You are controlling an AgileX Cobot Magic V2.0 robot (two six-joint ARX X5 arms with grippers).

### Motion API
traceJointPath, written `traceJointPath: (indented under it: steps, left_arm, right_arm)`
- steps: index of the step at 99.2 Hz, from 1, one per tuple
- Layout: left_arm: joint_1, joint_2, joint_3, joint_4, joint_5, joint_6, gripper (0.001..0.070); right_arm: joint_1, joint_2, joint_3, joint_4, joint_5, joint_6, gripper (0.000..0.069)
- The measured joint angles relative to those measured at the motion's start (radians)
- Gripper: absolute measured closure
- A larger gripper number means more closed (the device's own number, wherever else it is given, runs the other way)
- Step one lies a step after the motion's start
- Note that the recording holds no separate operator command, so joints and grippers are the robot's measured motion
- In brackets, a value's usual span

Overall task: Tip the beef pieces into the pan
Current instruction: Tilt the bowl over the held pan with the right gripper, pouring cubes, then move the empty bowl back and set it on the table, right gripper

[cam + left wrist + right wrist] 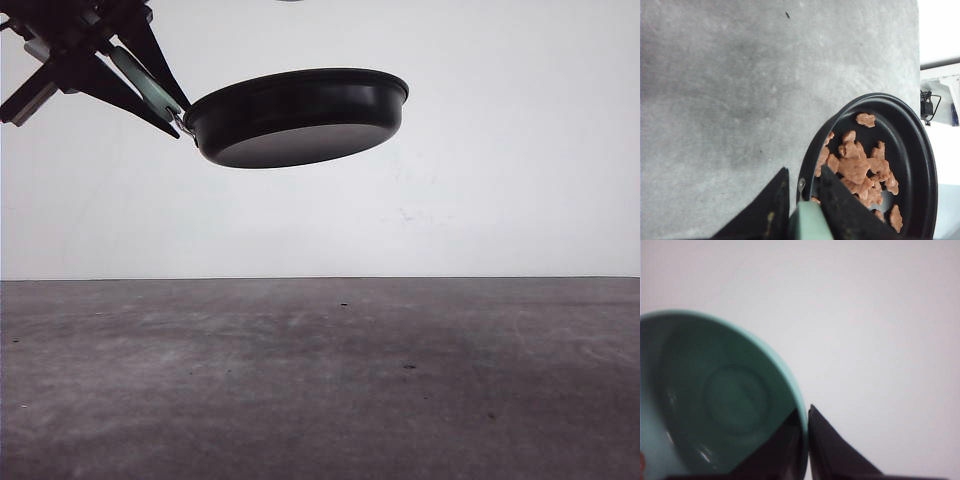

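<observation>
Black pan (300,115), pale mint-green handle (140,78); reddish-brown beef pieces (857,167); teal bowl (725,400); black fingers (767,210); mottled grey tabletop (320,380); white wall (450,200).

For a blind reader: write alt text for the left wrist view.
The left gripper clamps the pan's mint-green handle, holding the black pan above a grey table. Reddish-brown beef pieces lie clustered inside the pan.

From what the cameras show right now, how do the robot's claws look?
The left claw has flat black fingers tapering to points like wedges, with a small pale scuff on one. The front view shows angular black links behind it. The right claw has the same dark, pointed fingers. No cables or markings are visible.
</observation>
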Motion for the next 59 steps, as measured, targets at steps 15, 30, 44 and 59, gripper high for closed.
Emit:
traceJointPath:
  steps: [15, 30, 44, 59]
  left_arm:
    - [0.006, 0.000, 0.000, 0.000, 0.000, 0.006, 0.0651]
    - [0.014, 0.000, 0.000, 0.001, -0.001, 0.009, 0.0651]
    - [0.014, 0.000, 0.000, 0.001, -0.001, 0.010, 0.0651]
    - [0.015, 0.000, 0.000, 0.001, -0.001, 0.011, 0.0651]
  right_arm:
    - [0.000, 0.002, 0.000, 0.002, -0.005, -0.023, 0.0678]
    - [-0.016, 0.024, 0.000, 0.011, -0.017, -0.033, 0.0678]
    - [-0.021, 0.045, -0.001, 0.033, -0.039, -0.053, 0.0678]
    - [-0.018, 0.047, -0.001, 0.066, -0.042, -0.074, 0.0678]
